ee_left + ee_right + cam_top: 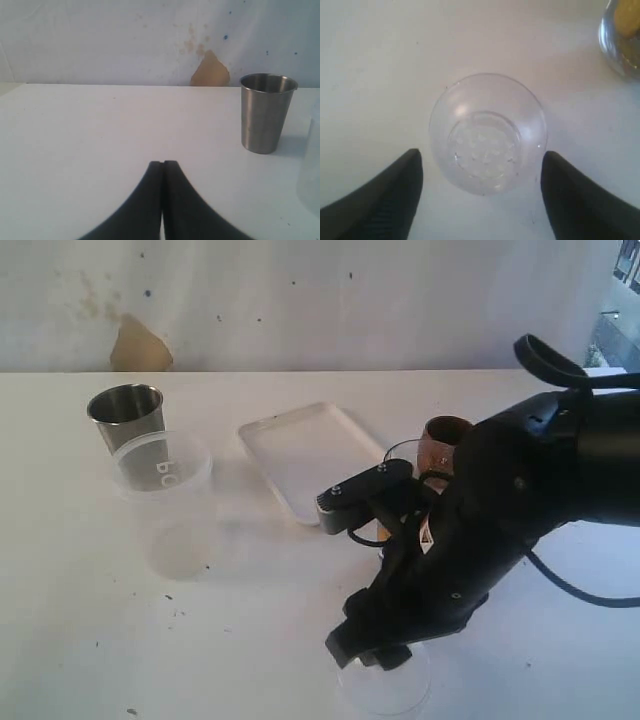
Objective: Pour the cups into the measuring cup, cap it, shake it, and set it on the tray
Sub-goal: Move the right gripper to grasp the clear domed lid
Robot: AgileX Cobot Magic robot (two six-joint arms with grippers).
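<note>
The clear dome cap (pixel 388 687) (pixel 487 132) lies on the white table near the front edge. My right gripper (pixel 372 648) (pixel 480 155) hangs over it, open, one finger on each side and neither touching it. The brown wooden cup (pixel 444 438) stands behind the right arm. Beside it shows the clear rim of a glass, mostly hidden by the arm. The steel tumbler (pixel 126 415) (pixel 266 112) stands upright at the far left. The white tray (pixel 305 455) lies in the middle. My left gripper (pixel 163 163) is shut and empty, well above the table, short of the tumbler.
The wide translucent measuring cup with lettering (pixel 162 468) stands just in front of the tumbler, and its blurred edge (pixel 312 165) shows in the left wrist view. The clear glass with something yellow inside (pixel 621 35) stands close to the cap. A stained wall runs behind the table.
</note>
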